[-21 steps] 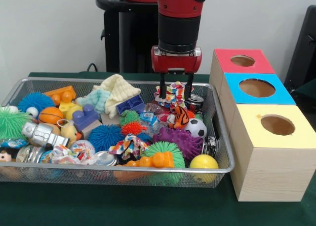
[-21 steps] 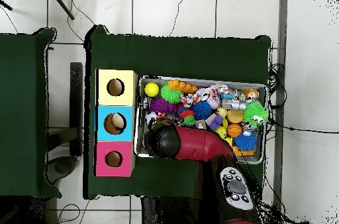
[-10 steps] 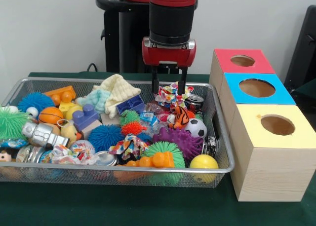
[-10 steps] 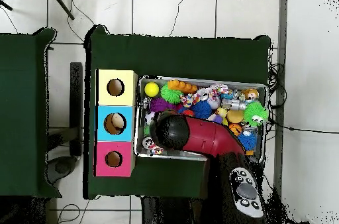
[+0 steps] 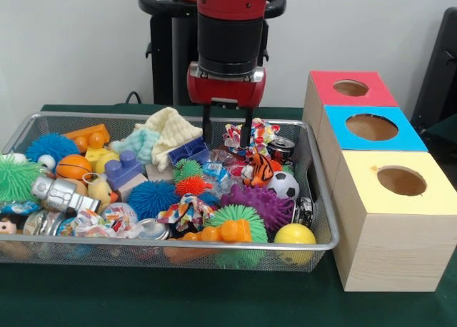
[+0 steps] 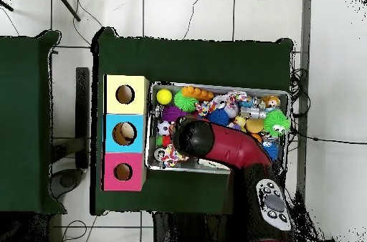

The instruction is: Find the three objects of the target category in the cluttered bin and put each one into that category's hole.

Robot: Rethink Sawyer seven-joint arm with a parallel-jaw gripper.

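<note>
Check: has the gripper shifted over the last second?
Yes. In the front view the gripper has moved left, away from the red-topped box, toward the cream cloth.

Wire bin (image 5: 325, 245) packed wall to wall with toys; no bare floor. Gripper (image 5: 226, 133) hangs just above pile, fingers apart, between blue block (image 5: 188, 151) and rope knot toy (image 5: 250, 136). Air above three box holes unobstructed.
</note>
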